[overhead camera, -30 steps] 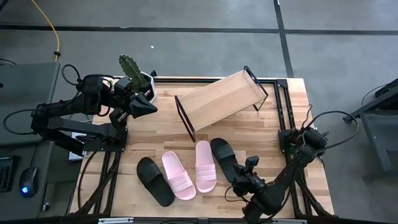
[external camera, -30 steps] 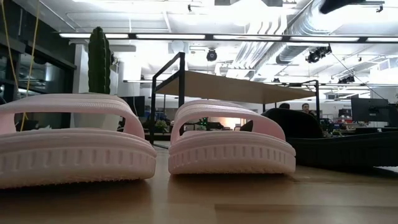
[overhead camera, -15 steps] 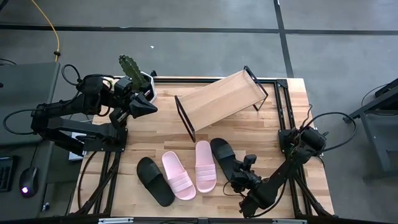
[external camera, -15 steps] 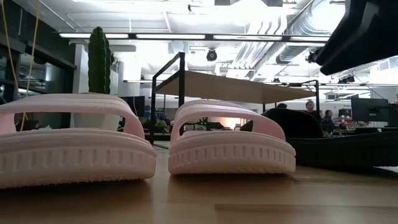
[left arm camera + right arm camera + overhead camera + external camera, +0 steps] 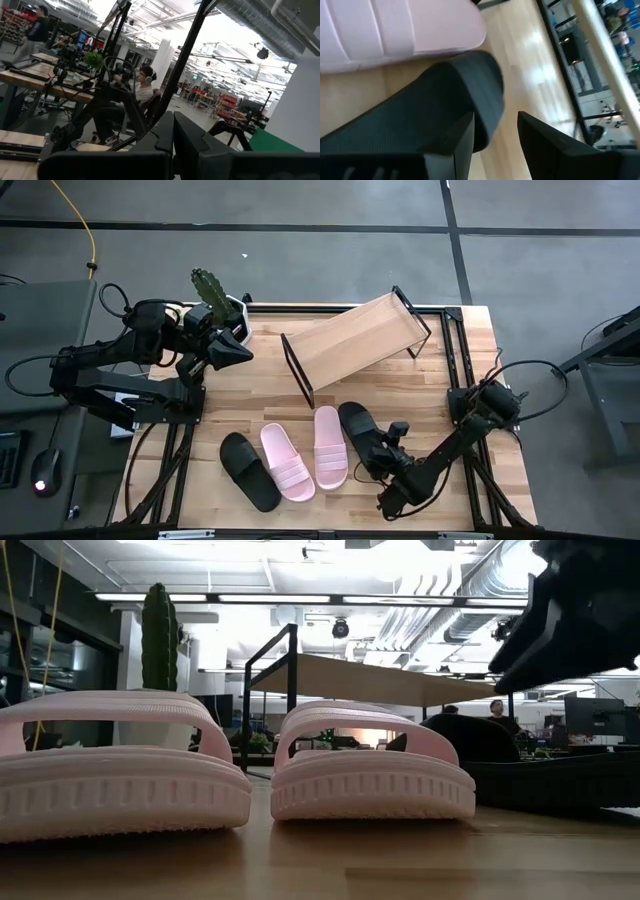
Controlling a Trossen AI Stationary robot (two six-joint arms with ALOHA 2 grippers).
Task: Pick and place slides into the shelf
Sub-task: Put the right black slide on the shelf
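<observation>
Four slides lie sole-down in a row near the table's front: a black one [image 5: 250,471], two pink ones [image 5: 288,462] [image 5: 330,446], and a black one [image 5: 358,430] on the right. The wooden shelf [image 5: 352,340] stands askew at the far middle. My right gripper [image 5: 386,444] hovers open above the right black slide [image 5: 445,100], whose rounded end shows between and beside its fingers [image 5: 461,145]. In the low view it [image 5: 575,615] hangs well above that slide [image 5: 545,780]. My left gripper [image 5: 240,352] waits shut at the far left.
A cactus in a white pot [image 5: 214,294] stands at the table's far left corner, right behind my left arm. Bare wood [image 5: 440,395] lies between the shelf and the right black slide. The pink slides [image 5: 370,775] fill the near foreground of the low view.
My right gripper has come down and moved toward the table's far edge, over the right black slide; in the low view it has dropped into the picture from the top right. The slides and the shelf have kept still.
</observation>
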